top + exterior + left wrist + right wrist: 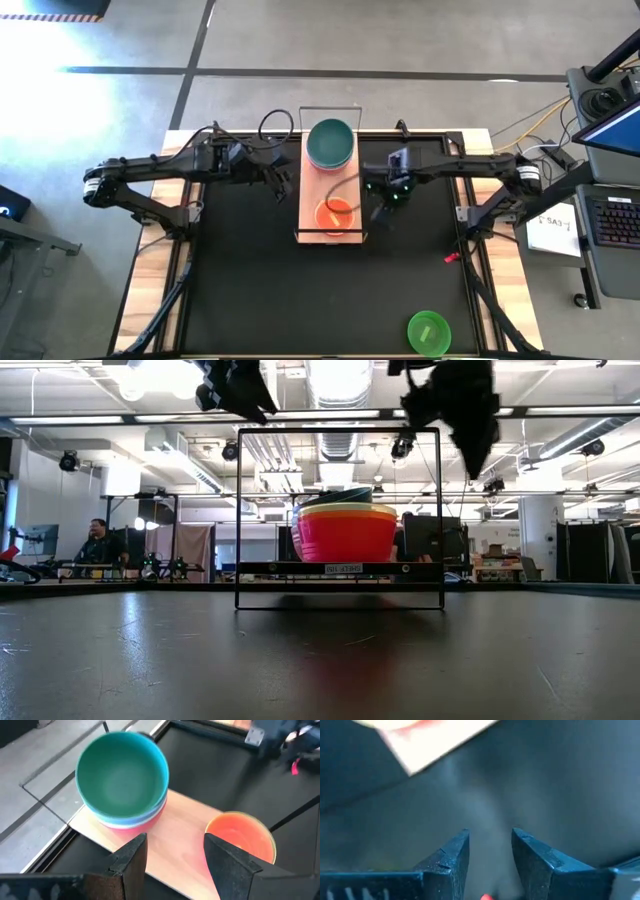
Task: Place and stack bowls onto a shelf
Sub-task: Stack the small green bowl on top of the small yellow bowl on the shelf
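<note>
The light-wood shelf point(331, 195) stands mid-table on its wire frame. At its far end sits a stack of bowls with a teal bowl point(330, 142) on top; the left wrist view shows this teal bowl point(121, 774) above grey-blue and pinkish rims. At the near end sits a second stack topped by an orange bowl point(335, 214), seen red from the side point(346, 532). A green bowl point(429, 332) rests on the mat's near right corner. My left gripper point(283, 188) hovers open left of the shelf. My right gripper point(380, 212) hovers open right of it, holding nothing.
The black mat point(250, 290) covers the table inside a raised frame. A small red object point(451, 258) lies near the mat's right edge. A desk with a keyboard and paper point(555, 228) stands to the right. Bare mat spreads between shelf and near edge.
</note>
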### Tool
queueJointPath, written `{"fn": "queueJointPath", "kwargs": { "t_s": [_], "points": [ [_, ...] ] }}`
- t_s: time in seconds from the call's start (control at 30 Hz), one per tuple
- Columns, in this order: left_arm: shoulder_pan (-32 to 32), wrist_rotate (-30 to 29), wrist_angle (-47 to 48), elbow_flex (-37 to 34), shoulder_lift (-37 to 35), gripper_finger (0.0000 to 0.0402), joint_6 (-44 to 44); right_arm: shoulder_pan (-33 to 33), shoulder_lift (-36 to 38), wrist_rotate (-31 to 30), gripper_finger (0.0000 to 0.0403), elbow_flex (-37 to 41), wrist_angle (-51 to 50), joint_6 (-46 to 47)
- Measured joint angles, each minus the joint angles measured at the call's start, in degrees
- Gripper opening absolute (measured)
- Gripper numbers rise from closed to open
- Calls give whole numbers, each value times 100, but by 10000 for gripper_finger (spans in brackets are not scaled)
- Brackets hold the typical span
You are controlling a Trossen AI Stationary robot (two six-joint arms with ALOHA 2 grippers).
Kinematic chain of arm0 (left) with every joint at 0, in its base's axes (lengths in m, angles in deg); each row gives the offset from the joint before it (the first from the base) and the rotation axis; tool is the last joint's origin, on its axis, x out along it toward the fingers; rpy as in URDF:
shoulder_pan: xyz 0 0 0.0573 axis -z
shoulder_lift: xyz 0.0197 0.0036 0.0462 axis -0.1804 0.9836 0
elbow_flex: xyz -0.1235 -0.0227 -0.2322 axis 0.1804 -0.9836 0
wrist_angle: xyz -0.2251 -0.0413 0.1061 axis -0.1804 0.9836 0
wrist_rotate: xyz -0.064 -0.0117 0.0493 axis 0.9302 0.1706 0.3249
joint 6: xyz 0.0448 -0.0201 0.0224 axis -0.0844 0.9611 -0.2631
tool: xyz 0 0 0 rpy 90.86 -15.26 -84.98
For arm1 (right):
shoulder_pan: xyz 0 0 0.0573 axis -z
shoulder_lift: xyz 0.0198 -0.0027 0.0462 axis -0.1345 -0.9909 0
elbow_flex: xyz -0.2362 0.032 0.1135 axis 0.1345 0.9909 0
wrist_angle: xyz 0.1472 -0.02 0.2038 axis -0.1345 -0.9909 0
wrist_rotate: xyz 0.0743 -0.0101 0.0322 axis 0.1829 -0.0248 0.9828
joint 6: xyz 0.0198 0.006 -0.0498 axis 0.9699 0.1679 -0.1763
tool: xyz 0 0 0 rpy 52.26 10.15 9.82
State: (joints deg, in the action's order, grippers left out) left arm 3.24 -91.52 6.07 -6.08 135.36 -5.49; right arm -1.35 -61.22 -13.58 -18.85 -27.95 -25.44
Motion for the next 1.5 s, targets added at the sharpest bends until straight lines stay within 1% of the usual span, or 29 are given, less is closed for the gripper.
{"fn": "queueJointPath", "kwargs": {
  "t_s": [0.17,0.33,0.43,0.6,0.77,0.9,1.03,1.13,1.33,1.5],
  "points": [
    [2,0,105,-138,-2,178,76,-632,294,423,139,504,19,537],
    [41,-1,106,-368,-50,178,307,-1588,531,430,133,990,132,1263],
    [155,-1,109,-429,-52,178,552,-2252,608,428,127,1203,279,1869],
    [622,-7,-100,-429,-61,178,761,-3356,602,392,121,1404,741,2814],
    [1169,-397,-327,-429,-68,178,853,-4318,524,-37,123,1571,1410,3462],
    [1497,-632,-402,-429,-81,178,892,-4909,524,-109,121,1709,1909,3831],
    [1752,-947,-482,-429,-81,178,903,-5323,524,-226,116,1959,2479,4072],
    [1856,-1127,-602,-429,-81,178,754,-5497,520,-226,117,2239,2942,4229],
    [1873,-1172,-694,-429,-81,178,651,-5577,519,-232,119,2682,3307,4238],
    [1873,-1174,-691,-429,-81,178,649,-5583,515,-213,109,2833,3549,4001]
  ]
}}
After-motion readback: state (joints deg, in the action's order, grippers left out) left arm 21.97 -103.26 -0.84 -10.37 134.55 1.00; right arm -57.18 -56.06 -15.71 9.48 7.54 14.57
